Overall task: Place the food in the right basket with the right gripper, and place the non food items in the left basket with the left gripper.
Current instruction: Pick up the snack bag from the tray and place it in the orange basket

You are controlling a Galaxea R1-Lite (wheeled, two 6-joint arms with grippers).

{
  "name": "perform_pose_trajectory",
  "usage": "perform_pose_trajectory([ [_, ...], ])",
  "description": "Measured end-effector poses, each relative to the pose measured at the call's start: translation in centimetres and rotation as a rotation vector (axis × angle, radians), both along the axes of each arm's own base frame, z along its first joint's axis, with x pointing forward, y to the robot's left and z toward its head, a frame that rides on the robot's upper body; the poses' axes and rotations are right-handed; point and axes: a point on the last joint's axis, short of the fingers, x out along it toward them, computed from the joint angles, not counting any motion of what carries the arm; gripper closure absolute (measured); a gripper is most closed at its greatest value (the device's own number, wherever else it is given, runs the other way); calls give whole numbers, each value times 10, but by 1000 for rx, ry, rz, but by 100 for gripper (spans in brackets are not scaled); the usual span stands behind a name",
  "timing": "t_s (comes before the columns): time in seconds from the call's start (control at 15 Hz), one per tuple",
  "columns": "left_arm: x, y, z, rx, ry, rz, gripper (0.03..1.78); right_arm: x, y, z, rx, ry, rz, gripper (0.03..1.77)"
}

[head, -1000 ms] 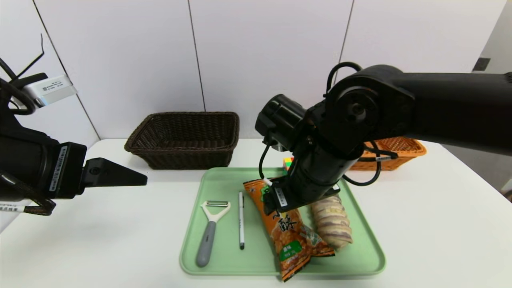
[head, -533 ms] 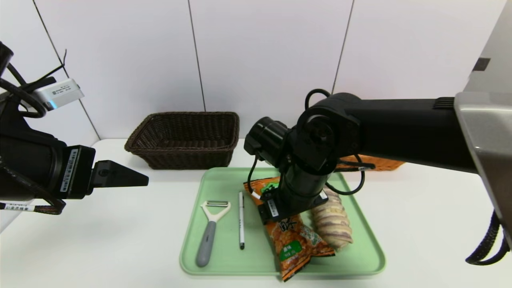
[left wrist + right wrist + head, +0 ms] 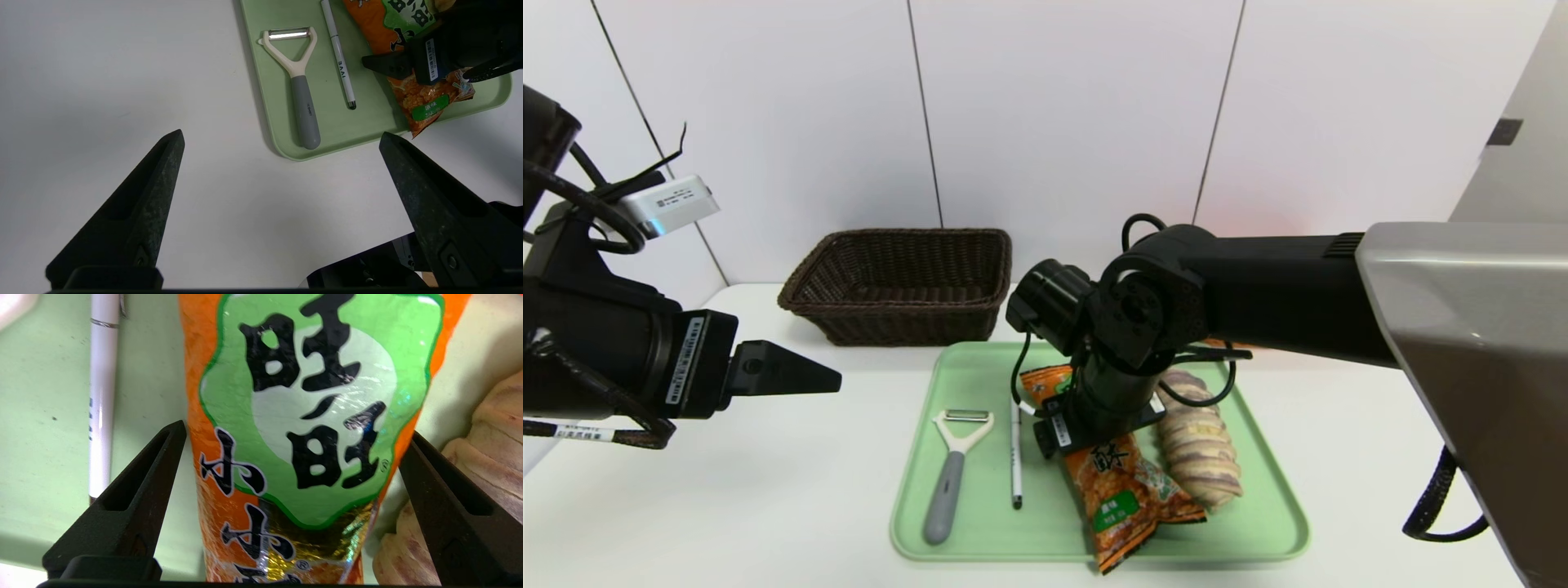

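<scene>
white tabletop carries a green tray (image 3: 980, 535). on it the orange snack bag (image 3: 1123, 490) lies lengthwise, running from the far edge toward the robot, label end far. right gripper (image 3: 292, 433) straddles it, fingers spread, not closed. left gripper (image 3: 282, 139) hovers open beside the tray.

The head camera looks down from above the green tray (image 3: 980, 539); the left wrist camera views it from nearer; the right wrist camera hovers close over the snack bag (image 3: 310, 416), which all three share.
</scene>
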Motion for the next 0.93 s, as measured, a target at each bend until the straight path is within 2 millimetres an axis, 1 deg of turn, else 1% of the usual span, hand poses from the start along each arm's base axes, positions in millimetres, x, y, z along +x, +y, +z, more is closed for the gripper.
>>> perform_pose_trajectory([
  [0.33, 4, -2, -2, 7, 12, -3, 12, 1, 0, -2, -6, 7, -2, 9],
  [0.4, 4, -2, -3, 7, 14, -3, 12, 1, 0, -2, -7, 8, 1, 18],
  [0.47, 6, -3, -3, 7, 12, -3, 12, 0, 0, -2, -8, 8, 3, 37],
  [0.67, 8, -4, -4, 8, 16, -3, 12, 0, 0, -2, -10, 7, 7, 79],
  [0.8, 9, -4, -4, 9, 17, -2, 12, 0, -1, -3, -13, 10, 6, 97],
  [0.87, 9, -4, -4, 10, 19, -2, 12, 0, -1, -3, -14, 11, 5, 110],
  [0.93, 10, -4, -4, 12, 20, -3, 12, 0, -1, -2, -14, 11, 6, 129],
])
